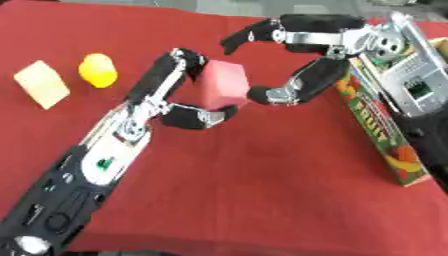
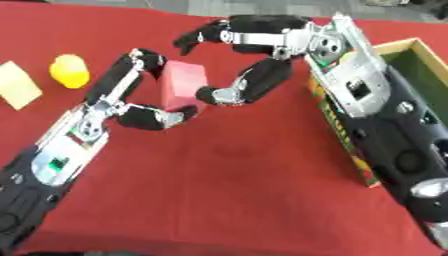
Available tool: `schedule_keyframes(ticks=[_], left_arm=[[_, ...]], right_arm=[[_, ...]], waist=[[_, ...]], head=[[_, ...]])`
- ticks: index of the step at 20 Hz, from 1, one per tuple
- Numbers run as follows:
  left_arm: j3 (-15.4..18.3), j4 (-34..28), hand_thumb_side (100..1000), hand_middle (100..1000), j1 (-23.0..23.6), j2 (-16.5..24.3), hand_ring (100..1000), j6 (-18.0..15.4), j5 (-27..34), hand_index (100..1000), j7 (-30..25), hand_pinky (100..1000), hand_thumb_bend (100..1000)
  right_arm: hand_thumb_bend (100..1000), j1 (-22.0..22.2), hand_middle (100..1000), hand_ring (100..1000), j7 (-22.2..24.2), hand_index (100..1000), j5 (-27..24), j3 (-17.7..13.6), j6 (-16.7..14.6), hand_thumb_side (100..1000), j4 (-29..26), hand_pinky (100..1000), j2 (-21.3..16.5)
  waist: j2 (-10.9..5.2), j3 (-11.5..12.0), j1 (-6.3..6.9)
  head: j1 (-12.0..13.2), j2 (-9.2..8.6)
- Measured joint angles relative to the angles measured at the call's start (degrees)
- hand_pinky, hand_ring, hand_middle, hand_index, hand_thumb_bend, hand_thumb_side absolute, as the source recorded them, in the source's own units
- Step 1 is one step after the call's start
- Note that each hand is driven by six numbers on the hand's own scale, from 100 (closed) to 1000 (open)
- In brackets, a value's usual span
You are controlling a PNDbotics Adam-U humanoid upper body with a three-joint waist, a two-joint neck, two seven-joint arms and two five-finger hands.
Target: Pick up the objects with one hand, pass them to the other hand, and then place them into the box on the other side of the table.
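Left hand (image 1: 179, 95): fingers and thumb curled round the pink block (image 1: 226, 85), one finger over its upper left edge, the thumb under its lower edge. The block is held up off the red cloth (image 1: 262, 190), mid-table, tilted.

Right hand (image 1: 302, 60): fingers spread in a wide arc about the block's right side, upper finger above it, lower fingertip touching or just beside its right face. Not yet clenched on it; whether there is true contact cannot be told.

Pink block: between the two hands, carried by the left alone, by my judgement. Handover under way, not complete.

Box (image 2: 411, 75): on the robot's right, printed side facing in, green interior visible in the right eye view. The right forearm lies over its near wall.

Yellow object (image 1: 98, 70) and pale tan block (image 1: 41, 83): on the cloth at far left, just beside each other, untouched.

Risks, as judged:
- Left hand lets go before the right has closed; the block drops to the cloth and may roll.
- Right fingers close on a corner, since the block sits tilted; it twists out.
- Fingers of both hands collide, being crowded round one small block.
- Right forearm nudges the box wall when swinging across.
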Motion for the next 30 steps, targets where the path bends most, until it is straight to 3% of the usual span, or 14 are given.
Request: schedule_keyframes(ticks=[10,30], left_arm=[[0.0,0.0,207,350,-0.2,-0.6,413,-0.1,-0.1,505,-0.2,592,100],[-0.7,-0.7,200,351,-0.9,-1.9,411,0.3,-0.1,505,-0.5,590,100]], right_arm=[[301,0.0,886,1000,-2.0,1000,3.0,0.1,-2.4,559,1.9,1000,1.0],[318,0.3,882,1000,-5.6,1000,7.7,0.2,-4.3,588,4.5,1000,2.0]], waist=[[-0.02,0.1,0.0],[-0.02,0.5,0.19]], head=[[-0.3,0.0],[-0.8,0.0]])
